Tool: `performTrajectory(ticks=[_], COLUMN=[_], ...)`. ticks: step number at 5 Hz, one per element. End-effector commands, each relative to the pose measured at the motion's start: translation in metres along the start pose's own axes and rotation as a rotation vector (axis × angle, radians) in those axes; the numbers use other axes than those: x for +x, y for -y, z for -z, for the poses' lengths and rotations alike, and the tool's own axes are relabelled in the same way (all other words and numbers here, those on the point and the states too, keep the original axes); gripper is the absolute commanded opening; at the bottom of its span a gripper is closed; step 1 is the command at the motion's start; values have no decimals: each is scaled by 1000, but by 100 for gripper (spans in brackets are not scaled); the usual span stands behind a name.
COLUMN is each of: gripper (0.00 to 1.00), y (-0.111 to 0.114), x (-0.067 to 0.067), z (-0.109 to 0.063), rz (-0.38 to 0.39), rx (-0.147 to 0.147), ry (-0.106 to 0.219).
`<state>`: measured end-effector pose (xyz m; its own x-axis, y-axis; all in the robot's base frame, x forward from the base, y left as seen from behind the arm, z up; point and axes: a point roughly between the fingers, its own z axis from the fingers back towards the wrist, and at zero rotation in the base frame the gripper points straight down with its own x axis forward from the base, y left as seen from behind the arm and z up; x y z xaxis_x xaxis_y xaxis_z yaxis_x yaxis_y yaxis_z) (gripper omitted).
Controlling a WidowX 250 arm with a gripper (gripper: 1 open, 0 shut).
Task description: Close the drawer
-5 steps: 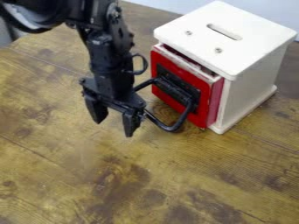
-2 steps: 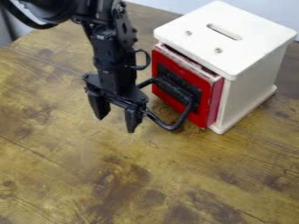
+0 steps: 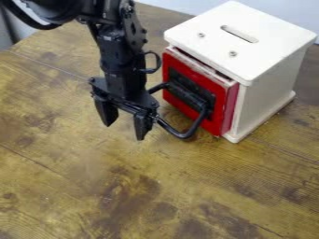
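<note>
Toward the far right corner of the counter [image 3: 118,182], as my camera frames it, I have the drawer [image 3: 222,98], its red front facing left and toward the near edge. A narrow gap shows along its top, so from here it looks slightly out of the casing rather than flush. The black inset panel [image 3: 189,91] sits in the middle of the red, and the large black loop handle [image 3: 184,136] sticks out from it, low over the wood.

Around the drawer is the cream-white casing [image 3: 277,89], standing upright, with a long slot [image 3: 240,34] and a few small round fittings in its top.

Just left of the drawer front I see my tool [image 3: 123,127], pointing down at the end of the black arm [image 3: 112,37], which enters from the far left corner. Its two dark fingers are parted, with bare wood visible between the tips, and I see nothing held there. The finger nearer the box is right beside the handle's outer end; whether they touch, I can't tell from this angle.

Beyond the counter's far edge, a pale surface [image 3: 281,7] runs along the top right, and the brown wood grain with dark knots fills the near side.
</note>
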<state>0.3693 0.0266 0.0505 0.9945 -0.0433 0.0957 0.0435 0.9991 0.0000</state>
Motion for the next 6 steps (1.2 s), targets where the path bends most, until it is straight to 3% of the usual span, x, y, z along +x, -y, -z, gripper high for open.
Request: performTrajectory(ticks=[1, 6], gripper=[100, 100], y=[10, 27], x=[16, 19], z=[-24, -39], rz=[27, 64], rx=[2, 1], ry=[84, 120])
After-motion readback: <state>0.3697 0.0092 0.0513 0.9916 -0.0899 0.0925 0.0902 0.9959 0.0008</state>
